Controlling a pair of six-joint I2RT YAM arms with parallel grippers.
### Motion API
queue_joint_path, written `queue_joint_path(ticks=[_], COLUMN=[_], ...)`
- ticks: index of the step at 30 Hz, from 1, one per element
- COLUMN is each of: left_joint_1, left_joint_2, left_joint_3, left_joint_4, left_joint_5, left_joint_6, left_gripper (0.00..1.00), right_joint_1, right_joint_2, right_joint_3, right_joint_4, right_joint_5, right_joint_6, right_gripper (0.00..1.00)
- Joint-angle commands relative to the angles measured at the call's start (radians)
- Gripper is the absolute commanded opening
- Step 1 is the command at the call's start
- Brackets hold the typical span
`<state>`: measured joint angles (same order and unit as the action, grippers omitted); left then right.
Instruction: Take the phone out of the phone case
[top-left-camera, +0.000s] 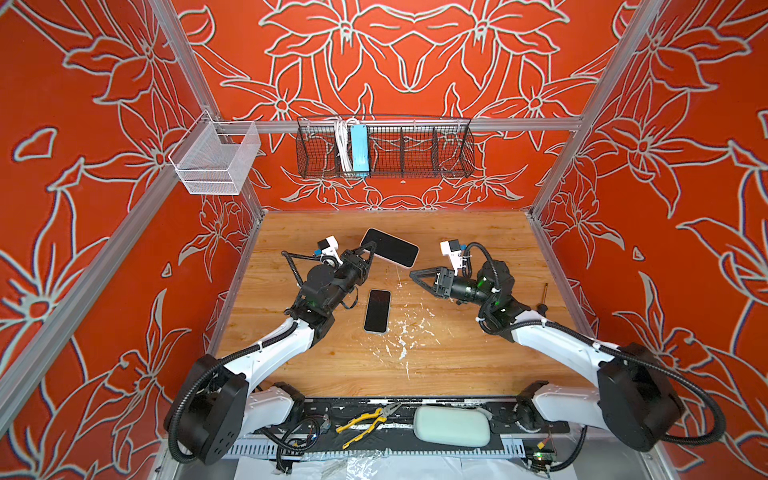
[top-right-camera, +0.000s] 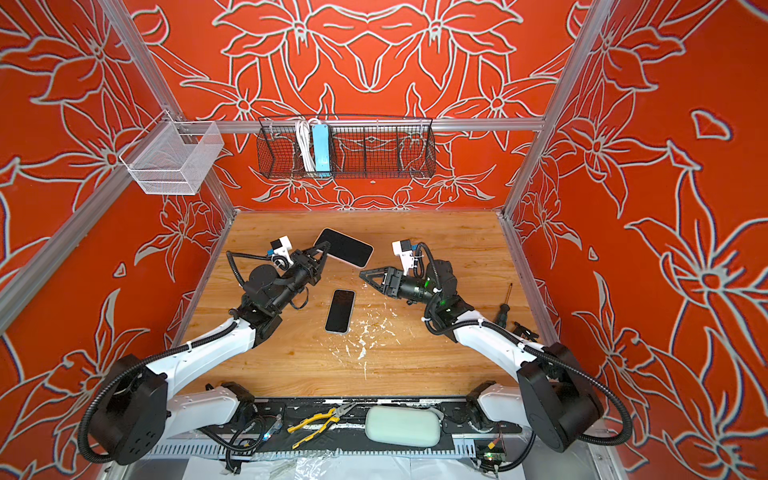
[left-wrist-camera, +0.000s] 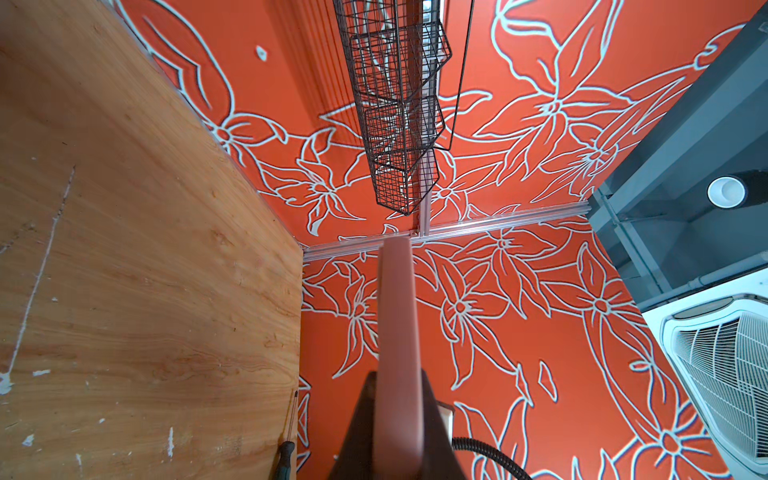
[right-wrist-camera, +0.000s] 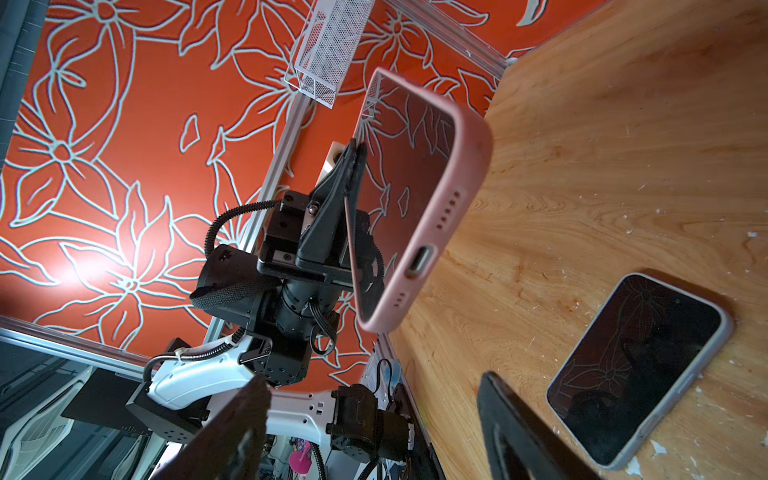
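Note:
A pink phone case (right-wrist-camera: 465, 166) hangs tilted above the back of the wooden table (top-left-camera: 457, 353). The phone (right-wrist-camera: 407, 174) sits inside it, its dark glossy screen mirroring the wall. In both top views the phone (top-left-camera: 388, 247) (top-right-camera: 343, 248) faces up with the case rim (top-left-camera: 411, 262) (top-right-camera: 365, 262) around it. My left gripper (top-left-camera: 370, 249) (top-right-camera: 322, 249) (right-wrist-camera: 353, 151) is shut on one long edge of the case (left-wrist-camera: 395, 332). My right gripper (top-left-camera: 417, 280) (top-right-camera: 368, 278) (right-wrist-camera: 370, 386) stands open and empty, a short way to the right of the case.
A second dark phone with a pale rim (top-left-camera: 377, 311) (top-right-camera: 340, 311) (right-wrist-camera: 640, 374) lies flat mid-table between the arms. A screwdriver (top-left-camera: 543, 299) (left-wrist-camera: 286, 453) lies by the right wall. On the back rail hangs a black wire basket (top-left-camera: 415, 147), and on the left rail a white mesh basket (top-left-camera: 216, 160). Pliers (top-left-camera: 365, 422) lie at the front.

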<state>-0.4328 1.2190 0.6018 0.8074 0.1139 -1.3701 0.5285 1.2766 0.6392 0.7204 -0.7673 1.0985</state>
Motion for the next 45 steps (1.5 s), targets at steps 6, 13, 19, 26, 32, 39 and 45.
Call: queue_joint_path(ticks=[6, 13, 19, 26, 32, 39, 45], left_joint_1=[0.000, 0.000, 0.000, 0.000, 0.000, 0.000, 0.000], left_joint_2=[0.022, 0.017, 0.025, 0.026, 0.030, 0.043, 0.048], left_joint_3=[0.006, 0.002, 0.002, 0.000, -0.004, -0.005, 0.000], left_joint_4=[0.147, 0.137, 0.137, 0.136, 0.135, 0.138, 0.133], left_joint_5=[0.036, 0.033, 0.036, 0.039, 0.044, 0.042, 0.043], left_joint_6=[-0.057, -0.053, -0.057, -0.060, -0.072, -0.100, -0.114], left_gripper=[0.00, 0.00, 0.00, 0.00, 0.00, 0.00, 0.00], right_joint_1=[0.032, 0.050, 0.065, 0.069, 0.070, 0.071, 0.071], right_joint_2=[0.076, 0.114, 0.124, 0.134, 0.143, 0.148, 0.145], right_joint_3=[0.058, 0.071, 0.078, 0.093, 0.102, 0.101, 0.099], right_joint_4=[0.154, 0.195, 0.195, 0.191, 0.182, 0.175, 0.154], right_joint_5=[0.037, 0.075, 0.096, 0.100, 0.102, 0.099, 0.105], right_joint_6=[0.048, 0.054, 0.047, 0.037, 0.028, 0.007, -0.025], right_gripper=[0.74, 0.64, 0.53, 0.45, 0.35, 0.25, 0.16])
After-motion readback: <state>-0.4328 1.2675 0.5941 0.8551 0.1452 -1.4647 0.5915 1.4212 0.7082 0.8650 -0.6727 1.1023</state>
